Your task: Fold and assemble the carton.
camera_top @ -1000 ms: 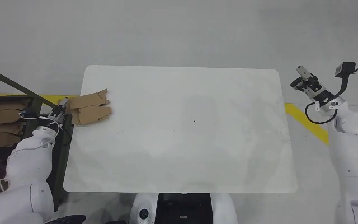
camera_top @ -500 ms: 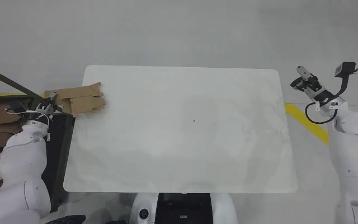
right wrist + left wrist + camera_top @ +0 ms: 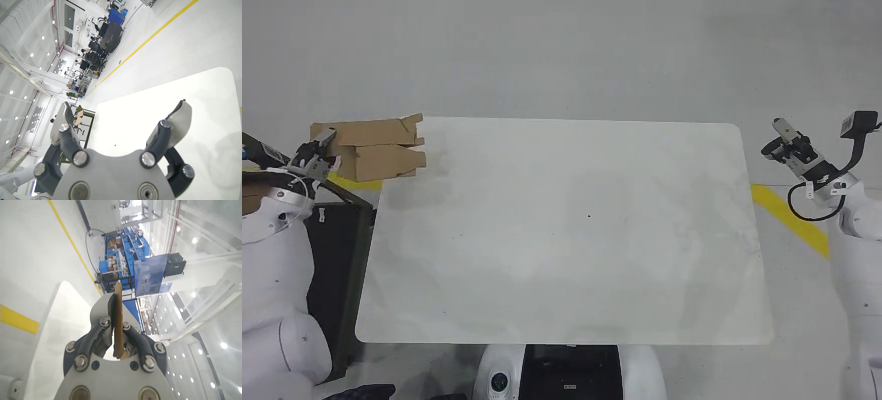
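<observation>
Where the left arm stands off the far left corner of the worktop (image 3: 572,250), we find the left hand (image 3: 320,152) closed on the outer end of the flattened brown carton (image 3: 367,148). From that grip the carton stretches to the right as two long strips lying side by side, and their notched ends just overlap the worktop's corner. We cannot tell from above whether those ends touch the surface. In the left wrist view the carton (image 3: 118,321) appears edge-on. It runs as a thin band of corrugated board up through the left hand (image 3: 116,306), and a dark pad (image 3: 113,302) presses flat against one face. The board's ragged end sits deep toward the palm, and its other end reaches past the fingertips, with the pale worktop (image 3: 56,317) to one side. Well apart from the carton, beyond the far right corner, the right hand (image 3: 782,128) hangs over the floor (image 3: 802,60). In its own wrist view the right hand (image 3: 123,105) is spread wide and grips nothing, with the worktop (image 3: 151,91) beyond it.
</observation>
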Available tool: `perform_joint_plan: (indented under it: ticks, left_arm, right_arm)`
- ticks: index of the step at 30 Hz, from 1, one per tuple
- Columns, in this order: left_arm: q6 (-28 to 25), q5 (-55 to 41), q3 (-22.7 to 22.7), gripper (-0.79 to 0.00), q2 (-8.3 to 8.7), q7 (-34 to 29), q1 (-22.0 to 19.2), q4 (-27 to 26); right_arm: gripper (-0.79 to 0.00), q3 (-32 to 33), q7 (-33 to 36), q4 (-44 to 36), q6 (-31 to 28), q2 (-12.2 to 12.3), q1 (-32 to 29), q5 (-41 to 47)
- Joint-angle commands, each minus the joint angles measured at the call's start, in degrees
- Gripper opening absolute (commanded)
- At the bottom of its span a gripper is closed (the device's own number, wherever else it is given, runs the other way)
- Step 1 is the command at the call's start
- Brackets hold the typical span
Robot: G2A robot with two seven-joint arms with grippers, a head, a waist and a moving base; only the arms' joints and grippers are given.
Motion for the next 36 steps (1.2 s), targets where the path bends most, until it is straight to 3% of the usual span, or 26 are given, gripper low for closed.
perform_joint_plan:
  ticks: [1,12,19,36]
  left_arm:
    - [0.80,-1.35,1.40,-0.785,-0.63,-1.49,0.61,-3.36]
    - [5.15,-4.03,14.36,-0.785,-5.09,-1.43,6.34,-17.79]
    - [5.48,-2.02,22.37,-0.785,-6.95,-1.63,8.57,-25.24]
    - [3.74,-0.02,34.77,-0.785,-9.57,-6.45,3.68,-32.51]
  right_arm:
    - [0.000,0.00,0.00,0.00,0.00,0.00,0.00,0.00]
    - [0.000,0.00,0.00,0.00,0.00,0.00,0.00,0.00]
    - [0.000,0.00,0.00,0.00,0.00,0.00,0.00,0.00]
    - [0.000,0.00,0.00,0.00,0.00,0.00,0.00,0.00]
